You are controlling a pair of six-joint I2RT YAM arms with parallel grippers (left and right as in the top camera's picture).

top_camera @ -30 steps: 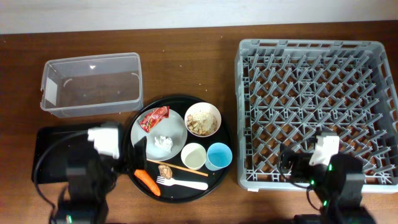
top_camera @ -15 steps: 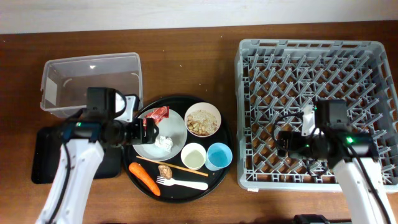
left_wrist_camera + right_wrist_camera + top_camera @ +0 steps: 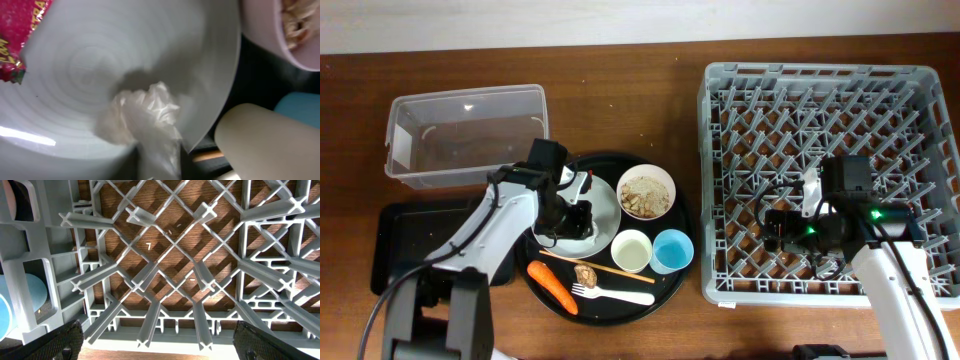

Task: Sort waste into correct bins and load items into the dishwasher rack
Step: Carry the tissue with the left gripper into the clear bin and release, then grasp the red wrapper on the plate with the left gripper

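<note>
In the left wrist view my left gripper (image 3: 157, 165) is shut on the white crumpled tissue (image 3: 147, 112), which lies on the white plate (image 3: 100, 65) beside the red wrapper (image 3: 20, 35). From overhead the left gripper (image 3: 575, 220) covers the tissue. On the round black tray (image 3: 685, 215) sit the bowl of crumbs (image 3: 645, 192), pale cup (image 3: 631, 250), blue cup (image 3: 672, 250), carrot (image 3: 558, 288), fork (image 3: 615, 294), chopsticks (image 3: 595, 265) and a brown scrap (image 3: 586, 273). My right gripper (image 3: 160, 340) hangs open and holds nothing over the grey rack (image 3: 830, 170), near its front left.
The clear tub (image 3: 465, 135) stands at the back left with the shallow black tray (image 3: 405, 245) in front of it. The rack's upright pegs (image 3: 165, 270) fill the space under the right gripper. Bare brown table lies between the round tray and the rack.
The left arm has swung right onto the plate and its jaws have shut on the tissue. The right arm came down over the rack and has barely moved since.
</note>
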